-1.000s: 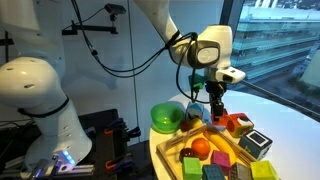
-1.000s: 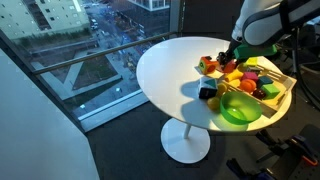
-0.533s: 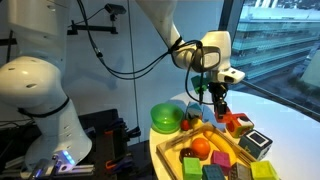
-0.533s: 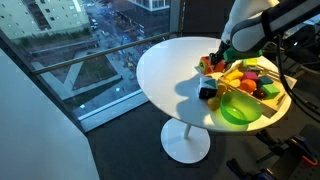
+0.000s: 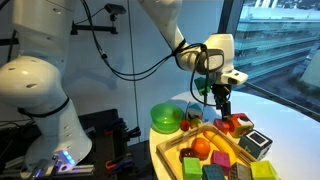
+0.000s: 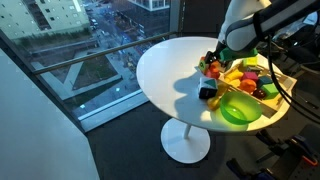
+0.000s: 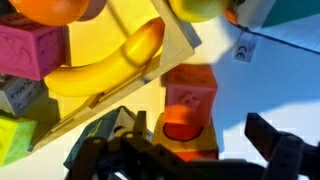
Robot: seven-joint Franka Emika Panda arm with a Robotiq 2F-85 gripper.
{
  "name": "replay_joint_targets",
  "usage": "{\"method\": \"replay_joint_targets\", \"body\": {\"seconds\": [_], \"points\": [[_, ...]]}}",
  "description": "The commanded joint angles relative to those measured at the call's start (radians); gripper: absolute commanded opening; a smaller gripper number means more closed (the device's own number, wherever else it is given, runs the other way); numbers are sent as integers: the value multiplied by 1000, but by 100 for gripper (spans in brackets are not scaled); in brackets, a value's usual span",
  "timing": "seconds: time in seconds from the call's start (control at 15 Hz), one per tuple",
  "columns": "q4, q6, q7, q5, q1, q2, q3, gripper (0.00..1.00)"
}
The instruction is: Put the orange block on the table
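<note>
Claw [image 7: 190, 125] wide open, straddling orange block [image 7: 190, 98] on table [image 7: 285, 75]; printed mark [image 7: 241, 50] nr it, reads CE.

The block [image 7: 190, 100] is orange-red. The desk [image 7: 275, 75] is white, the banana [image 7: 105, 68] yellow, the ball [image 7: 55, 8] orange. A pink cube [image 7: 35, 50] bears an embossed pattern. The bowl [image 5: 165, 118] is bright green and the claw [image 7: 185, 150] black.

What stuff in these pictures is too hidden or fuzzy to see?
1. Wrist view: bottom of the orange block, hidden behind the gripper.
2. Exterior view: near end of the wooden tray, cut off by the bottom edge.
3. Exterior view: toys beside the green bowl, too small to name.
4. Wrist view: markings on the pink block, blurred.
</note>
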Motion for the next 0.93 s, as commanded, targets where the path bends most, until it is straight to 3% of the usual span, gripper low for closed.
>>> {"method": "replay_joint_targets", "body": {"seconds": [0.0, 0.53, 0.87], "points": [[40, -139, -110, 96, -40, -32, 53, 100], [118, -469, -416, 240, -117, -109, 129, 100], [174, -681, -451, 212, -114, -164, 124, 100]]}}
